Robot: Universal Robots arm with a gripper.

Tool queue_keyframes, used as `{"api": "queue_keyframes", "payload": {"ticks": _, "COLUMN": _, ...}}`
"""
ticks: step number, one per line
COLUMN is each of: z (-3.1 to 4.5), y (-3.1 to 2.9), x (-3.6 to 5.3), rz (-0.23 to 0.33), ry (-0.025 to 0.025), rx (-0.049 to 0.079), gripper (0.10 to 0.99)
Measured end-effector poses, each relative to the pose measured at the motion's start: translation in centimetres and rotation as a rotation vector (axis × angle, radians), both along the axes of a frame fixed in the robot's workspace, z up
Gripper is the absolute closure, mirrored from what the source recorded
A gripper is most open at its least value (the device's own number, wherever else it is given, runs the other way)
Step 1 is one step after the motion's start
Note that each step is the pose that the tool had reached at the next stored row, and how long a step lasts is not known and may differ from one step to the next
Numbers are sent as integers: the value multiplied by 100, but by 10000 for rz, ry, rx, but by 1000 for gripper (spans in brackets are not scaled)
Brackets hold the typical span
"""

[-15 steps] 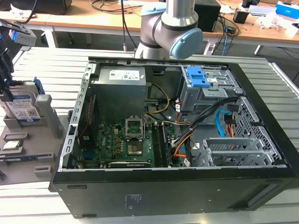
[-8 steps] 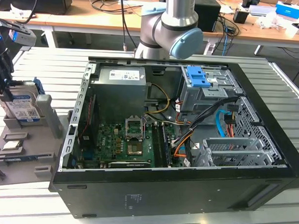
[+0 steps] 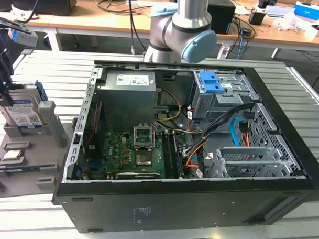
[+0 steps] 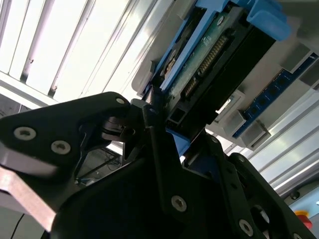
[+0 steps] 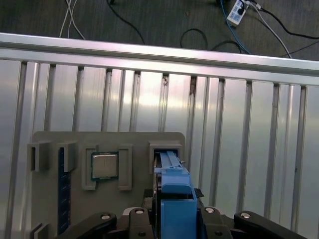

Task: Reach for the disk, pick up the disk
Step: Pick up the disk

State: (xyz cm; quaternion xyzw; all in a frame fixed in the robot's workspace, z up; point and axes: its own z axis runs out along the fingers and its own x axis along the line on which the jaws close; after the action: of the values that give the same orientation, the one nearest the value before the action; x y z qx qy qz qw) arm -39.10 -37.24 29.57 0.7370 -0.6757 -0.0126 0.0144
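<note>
The disk (image 3: 22, 114) is standing upright in its grey holder (image 3: 50, 127), at nine o'clock from the computer case (image 3: 198, 205) in the exterior view, with the fingers (image 4: 155, 129) pinching its blue-framed top edge. A clean lift is probably depending on pulling straight along the slot, without tilting.

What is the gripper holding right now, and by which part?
The disk, clamped at its blue-framed upper edge between the gripper jaws; it stands in the grey holder.

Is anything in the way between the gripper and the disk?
No, nothing visible is. The gripper is right at the disk, which stands on edge in a grey holder beside the computer case.
</note>
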Motion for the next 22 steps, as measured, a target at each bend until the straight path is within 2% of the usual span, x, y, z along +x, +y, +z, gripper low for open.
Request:
{"api": "queue_keyframes", "payload": {"ticks": 4, "z": 70, "y": 0, "x": 0, "rz": 0, "ry": 0, "rx": 0, "gripper": 718}}
{"api": "queue_keyframes", "payload": {"ticks": 6, "z": 144, "y": 1, "x": 0, "rz": 0, "ry": 1, "rx": 0, "gripper": 718}}
{"api": "queue_keyframes", "payload": {"ticks": 11, "z": 264, "y": 3, "x": 0, "rz": 1, "ry": 0, "rx": 0, "gripper": 718}}
{"api": "queue_keyframes", "payload": {"ticks": 22, "z": 439, "y": 8, "x": 0, "rz": 1, "ry": 0, "rx": 0, "gripper": 718}}
